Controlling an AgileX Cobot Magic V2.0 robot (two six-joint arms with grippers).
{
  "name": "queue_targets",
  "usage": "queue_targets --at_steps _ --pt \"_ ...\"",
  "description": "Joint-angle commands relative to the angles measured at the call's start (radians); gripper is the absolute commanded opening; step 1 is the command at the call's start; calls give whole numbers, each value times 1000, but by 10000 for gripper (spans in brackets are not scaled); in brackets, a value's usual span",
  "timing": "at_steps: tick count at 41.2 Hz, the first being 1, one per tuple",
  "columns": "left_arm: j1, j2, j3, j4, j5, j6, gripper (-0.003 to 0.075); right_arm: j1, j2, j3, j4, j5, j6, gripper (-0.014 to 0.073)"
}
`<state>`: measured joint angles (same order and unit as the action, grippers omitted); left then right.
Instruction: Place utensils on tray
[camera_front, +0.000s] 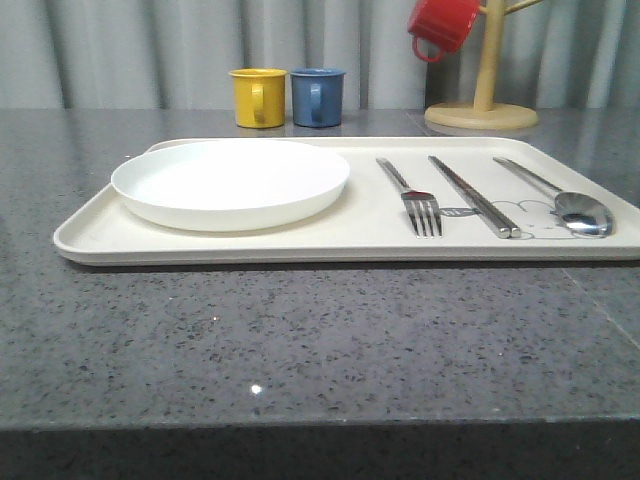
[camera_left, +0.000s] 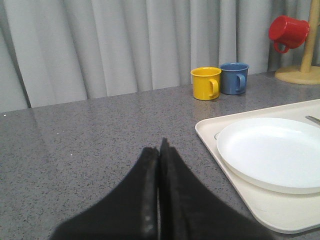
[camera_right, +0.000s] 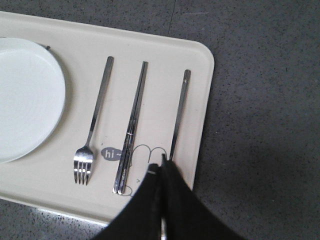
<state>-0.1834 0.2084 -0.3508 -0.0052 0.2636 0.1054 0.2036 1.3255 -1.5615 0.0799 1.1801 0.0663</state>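
Tabletop (camera_front: 300, 340), grey speckled stone, is lying nearest the front camera, bare along its near edge. Tray (camera_front: 250, 245) is sitting just behind that strip, long side facing the camera.

Plate (camera_front: 230, 182) is resting on the tray's 9 o'clock half, flat, its rim just inside the tray's far edge. Fork (camera_front: 415, 200) is lying at about 3 o'clock of the plate, apart from it, tines toward the camera. Chopsticks (camera_front: 475, 196) are lying just beside the fork on its 3 o'clock side, the pair touching each other. Spoon (camera_front: 570, 205) is lying farthest toward 3 o'clock, bowl toward the camera, close to the tray's rim. All three are running roughly parallel, not touching one another. A line drawing is showing on the tray between chopsticks and spoon.

Beyond the tray at 12 o'clock: yellow mug (camera_front: 258, 97) and blue mug (camera_front: 318, 96) are standing side by side, nearly touching. At 1 o'clock a red mug (camera_front: 443, 25) is hanging on a wooden mug tree (camera_front: 485, 95).

Left gripper (camera_left: 160, 150) is hovering over bare tabletop at 9 o'clock of the tray, jaws pressed together, holding nothing.

Right gripper (camera_right: 162, 165) is sitting above the spoon's bowl end, covering it; jaws pressed together, nothing visibly between them.
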Motion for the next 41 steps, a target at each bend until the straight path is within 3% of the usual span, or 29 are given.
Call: queue_targets --at_steps 1,23,31,41 --pt "-6 8 -28 -8 -84 -8 -13 -1 -105 37 4 -59 -39 -112" --pt "-6 8 -28 -8 -84 -8 -13 -2 -671 715 -22 -434 -56 -112" --pt "-6 8 -28 -8 -84 -8 -13 -2 -911 997 -45 -662 -56 -112" --pt "-6 8 -28 -8 -84 -8 -13 -2 -1137 1205 -46 -875 -56 -112"
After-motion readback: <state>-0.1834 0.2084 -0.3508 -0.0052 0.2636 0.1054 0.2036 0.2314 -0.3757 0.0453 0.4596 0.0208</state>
